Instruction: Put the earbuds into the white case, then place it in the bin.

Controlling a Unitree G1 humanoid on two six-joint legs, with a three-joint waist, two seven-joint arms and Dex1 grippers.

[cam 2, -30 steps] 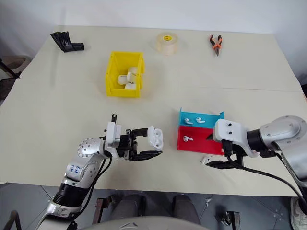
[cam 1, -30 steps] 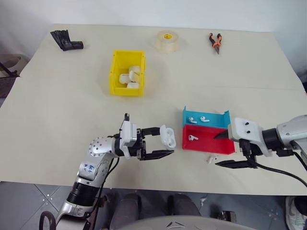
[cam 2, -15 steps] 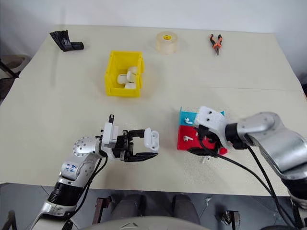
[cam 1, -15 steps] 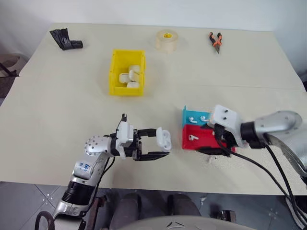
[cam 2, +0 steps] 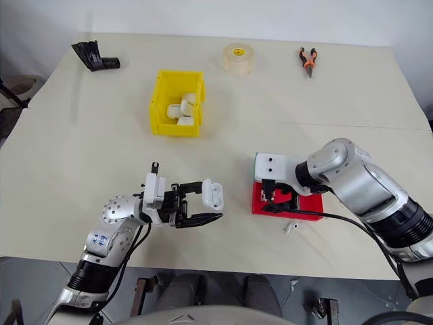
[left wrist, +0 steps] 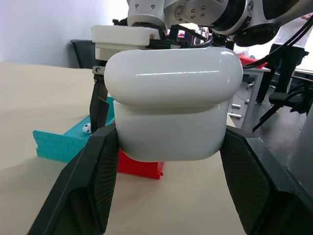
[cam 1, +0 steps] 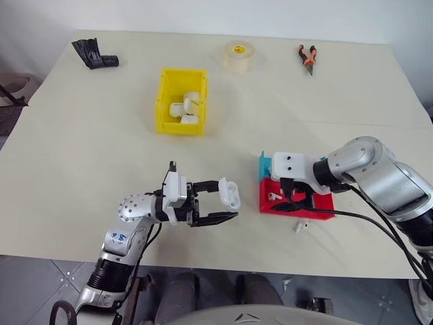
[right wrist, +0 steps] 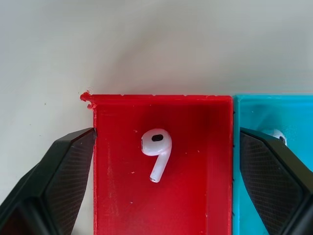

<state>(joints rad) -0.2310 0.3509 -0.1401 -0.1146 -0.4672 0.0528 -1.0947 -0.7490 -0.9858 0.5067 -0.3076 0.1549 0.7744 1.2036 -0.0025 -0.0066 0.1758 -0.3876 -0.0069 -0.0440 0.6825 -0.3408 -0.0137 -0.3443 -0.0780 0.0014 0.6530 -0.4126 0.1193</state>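
My left gripper (cam 1: 229, 200) is shut on the white case (cam 1: 229, 193) and holds it just above the table, left of the trays. In the left wrist view the case (left wrist: 171, 103) sits between both fingers (left wrist: 98, 181) with its lid open. My right gripper (right wrist: 166, 133) hangs open over the red tray (right wrist: 117, 186), pointing down, one finger on each side of it. One of the earbuds (right wrist: 156, 146) lies in that tray between the fingers. Another earbud (cam 1: 300, 227) lies loose on the table in front of the tray. The yellow bin (cam 1: 162, 101) stands farther back and holds several white cases.
A blue tray (right wrist: 264, 117) adjoins the red one, with an earbud (right wrist: 279, 134) peeking past my right finger. A tape roll (cam 1: 239, 55), orange-handled pliers (cam 1: 308, 57) and a black object (cam 1: 95, 54) lie along the far edge of the table.
My right gripper has swung from the table's front edge, right of the trays, leftward and forward to above the red tray, tipping downward. The left gripper with the case has stayed put.
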